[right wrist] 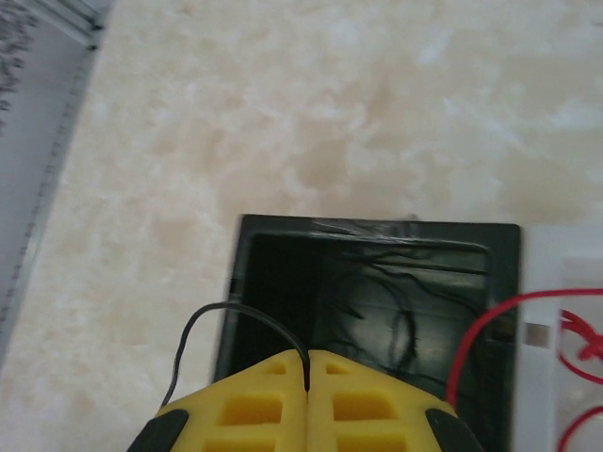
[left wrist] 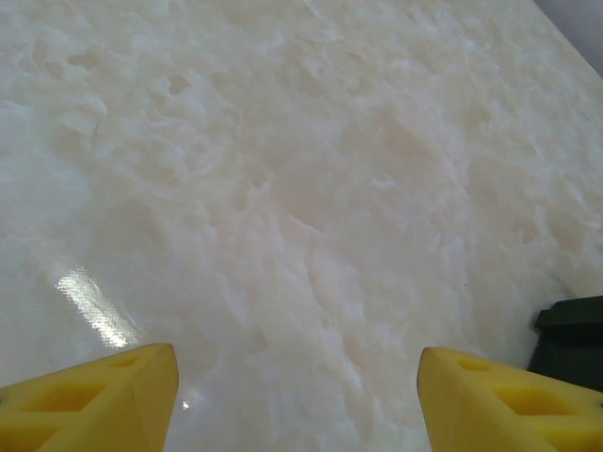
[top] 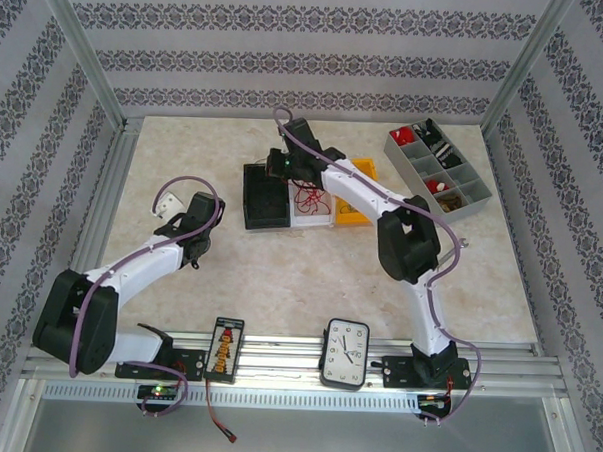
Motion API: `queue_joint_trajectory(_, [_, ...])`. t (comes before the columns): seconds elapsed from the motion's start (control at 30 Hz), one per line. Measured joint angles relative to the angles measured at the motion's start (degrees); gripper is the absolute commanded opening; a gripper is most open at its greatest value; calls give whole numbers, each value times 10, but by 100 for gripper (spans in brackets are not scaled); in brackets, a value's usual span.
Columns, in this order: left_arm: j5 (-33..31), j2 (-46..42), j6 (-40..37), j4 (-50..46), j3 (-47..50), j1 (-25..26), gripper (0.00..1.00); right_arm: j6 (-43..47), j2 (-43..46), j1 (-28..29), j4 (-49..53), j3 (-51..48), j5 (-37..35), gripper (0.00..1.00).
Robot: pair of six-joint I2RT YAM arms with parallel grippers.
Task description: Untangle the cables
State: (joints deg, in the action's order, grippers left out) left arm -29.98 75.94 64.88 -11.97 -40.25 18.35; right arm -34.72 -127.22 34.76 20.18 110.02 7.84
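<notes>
Black cable [right wrist: 236, 305] pinched by right hand [right wrist: 307, 358] over black bin [right wrist: 377, 231], wrist view | left hand [left wrist: 297, 381] spread above table [left wrist: 301, 188]

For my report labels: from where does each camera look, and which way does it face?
Top external: fixed above and behind the arm bases, looking down and forward over the table; the left arm and right arm show.
Left wrist: on the left arm, looking down at the table; the open left gripper frames the bottom.
Right wrist: on the right arm, looking down into the black bin; the right gripper is shut on a dark cable.
Shared by top external and right wrist: black bin, red cable.
</notes>
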Motion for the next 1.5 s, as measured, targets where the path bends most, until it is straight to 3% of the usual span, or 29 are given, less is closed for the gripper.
queue_joint_trajectory(0.43, [15,23,-14,22,-1,-1,68,38,-19,7,71,42,-140,4])
queue_joint_trajectory(1.0, [33,45,-34,39,-10,-1,68,40,-79,33,66,68,-68,6])
queue_joint_trajectory(1.13, [37,45,-45,49,-10,-1,68,39,-80,33,58,68,-62,13])
queue_joint_trajectory(1.37, [39,45,-62,61,-10,-1,68,54,-42,33,29,52,-65,45])
queue_joint_trajectory(1.5, [41,44,-64,65,-15,-1,69,54,0,31,18,37,-72,50])
